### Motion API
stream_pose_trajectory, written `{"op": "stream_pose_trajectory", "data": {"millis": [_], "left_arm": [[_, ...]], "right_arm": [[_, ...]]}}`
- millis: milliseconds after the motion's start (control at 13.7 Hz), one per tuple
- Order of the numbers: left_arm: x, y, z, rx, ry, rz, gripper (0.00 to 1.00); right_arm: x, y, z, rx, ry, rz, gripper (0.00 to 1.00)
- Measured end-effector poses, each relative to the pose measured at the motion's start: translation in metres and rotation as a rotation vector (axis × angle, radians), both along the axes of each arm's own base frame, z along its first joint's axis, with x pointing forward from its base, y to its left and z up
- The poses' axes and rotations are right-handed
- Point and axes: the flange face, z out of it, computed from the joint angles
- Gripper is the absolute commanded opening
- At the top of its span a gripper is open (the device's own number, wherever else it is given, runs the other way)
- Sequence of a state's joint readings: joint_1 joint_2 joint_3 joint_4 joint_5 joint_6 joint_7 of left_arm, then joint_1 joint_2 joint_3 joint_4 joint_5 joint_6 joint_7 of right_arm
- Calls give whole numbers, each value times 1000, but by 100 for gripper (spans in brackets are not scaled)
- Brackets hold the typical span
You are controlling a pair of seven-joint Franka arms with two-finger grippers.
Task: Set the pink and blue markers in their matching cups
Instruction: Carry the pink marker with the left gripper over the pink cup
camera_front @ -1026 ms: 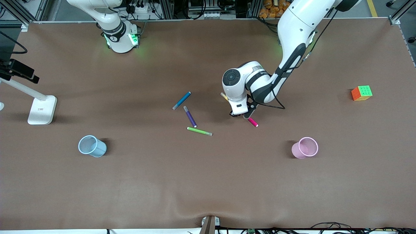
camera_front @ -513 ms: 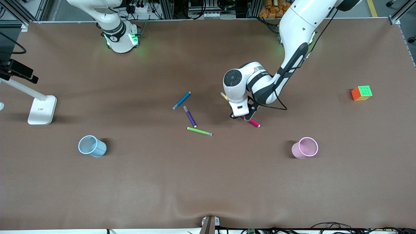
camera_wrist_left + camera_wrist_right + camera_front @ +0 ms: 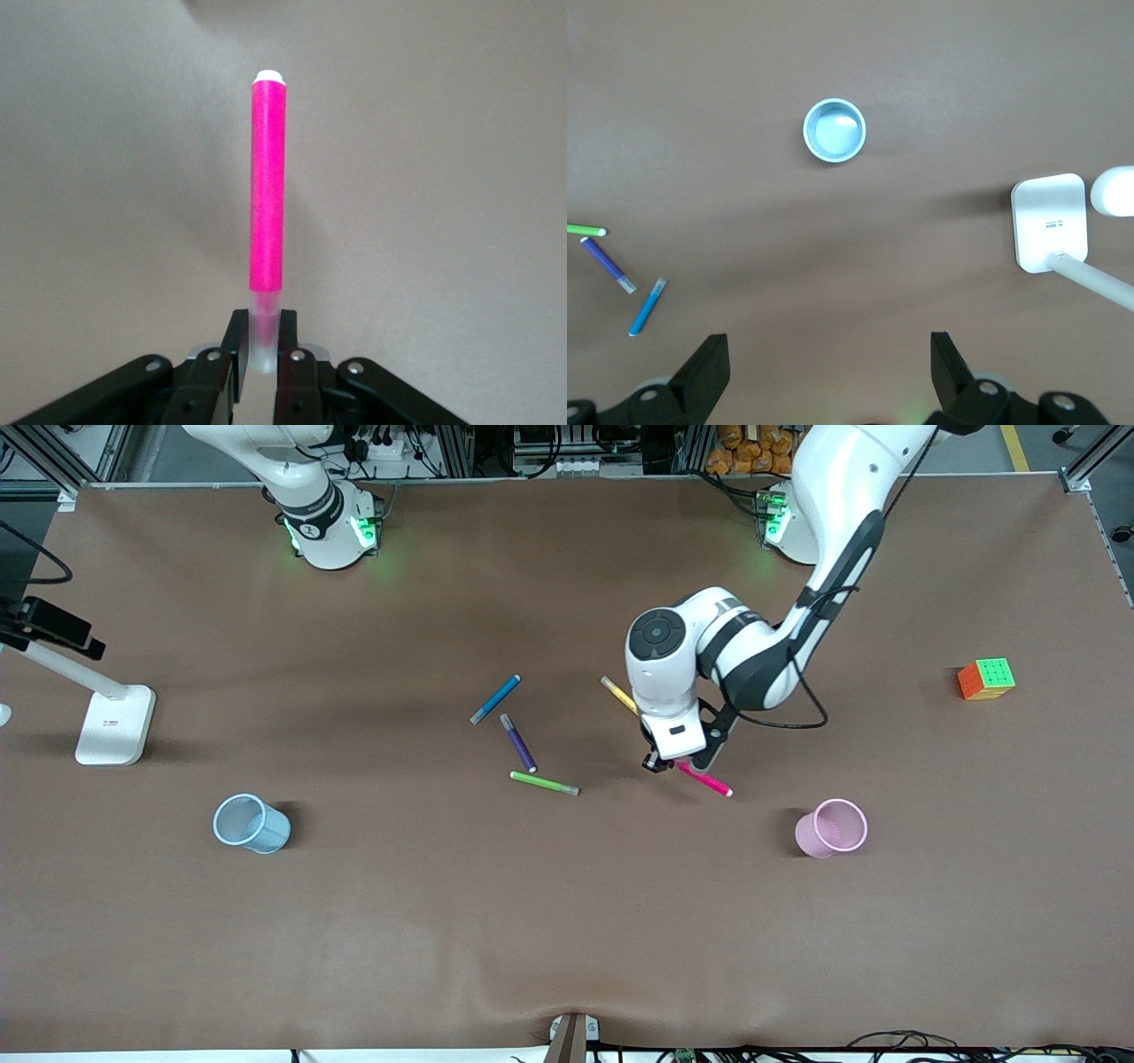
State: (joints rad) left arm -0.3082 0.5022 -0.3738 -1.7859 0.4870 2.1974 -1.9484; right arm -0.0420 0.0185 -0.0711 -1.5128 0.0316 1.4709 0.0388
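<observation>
My left gripper is shut on the pale end of the pink marker, which sticks out level over the table between the loose pens and the pink cup. In the left wrist view the fingers pinch the marker at its clear end. The blue marker lies on the table toward the right arm's end, and the blue cup stands nearer the front camera. My right gripper waits, open and empty, high over the blue cup; it shows at the left edge of the front view.
A purple pen, a green pen and a yellow pen lie near the blue marker. A colour cube sits toward the left arm's end. A white lamp stand stands at the right arm's end.
My left gripper has moved with the pink marker toward the front camera and the pink cup, uncovering more of the yellow pen. The right arm has not moved.
</observation>
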Motion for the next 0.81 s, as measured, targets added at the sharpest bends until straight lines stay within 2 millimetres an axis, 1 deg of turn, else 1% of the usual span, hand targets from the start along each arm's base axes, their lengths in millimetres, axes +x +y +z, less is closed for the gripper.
{"op": "stream_pose_trajectory", "data": {"millis": [73,147,293,440,586,806], "left_arm": [[6,7,13,-20,14,-3,0],[13,16,30,-48,33,-6,0],[33,40,71,-98,68,-14,0],[52,66,107,-129,96,-22,0],[70,93,129,-170,128,-36,0],[93,146,145,-273,195,-87,0]], "right_arm": [[6,-1,-6,-2,-7,-1,100],[14,-1,-17,-3,-3,-2,100],[34,-3,-50,-4,35,-4,100],[46,-6,-80,-3,80,-7,100],[52,-7,-97,-2,109,-8,100],[54,-7,-106,0,129,-34,100]]}}
